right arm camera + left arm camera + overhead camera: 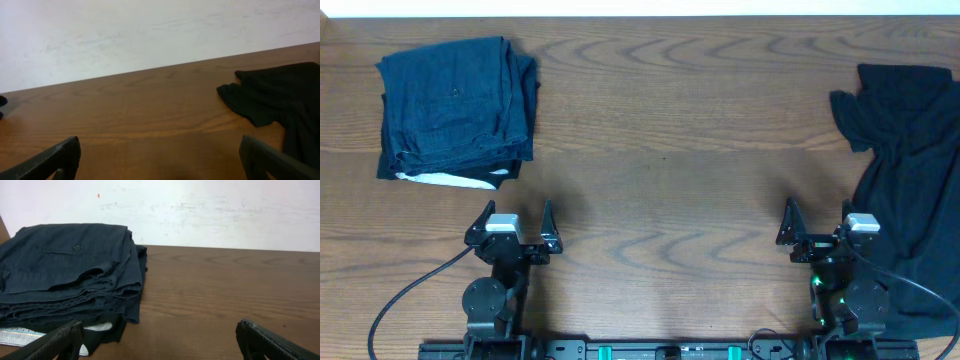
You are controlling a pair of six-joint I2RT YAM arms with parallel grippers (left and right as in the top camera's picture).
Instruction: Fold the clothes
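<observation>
Your wooden table (pixel 660 170) has the loose black garment (pixel 910 170) sprawled along its right edge, the folded navy stack (pixel 455 110) sits at the far left, and your left gripper (pixel 516 218) and right gripper (pixel 818 215) are both spread wide, holding nothing

Wooden table (pixel 660 180), white wall (pixel 210 210)

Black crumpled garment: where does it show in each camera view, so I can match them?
Overhead: black crumpled garment along the right edge.
Left wrist: not in it.
Right wrist: the garment on the right, middle height.
Shared landmark: table's far edge under the white wall.
</observation>
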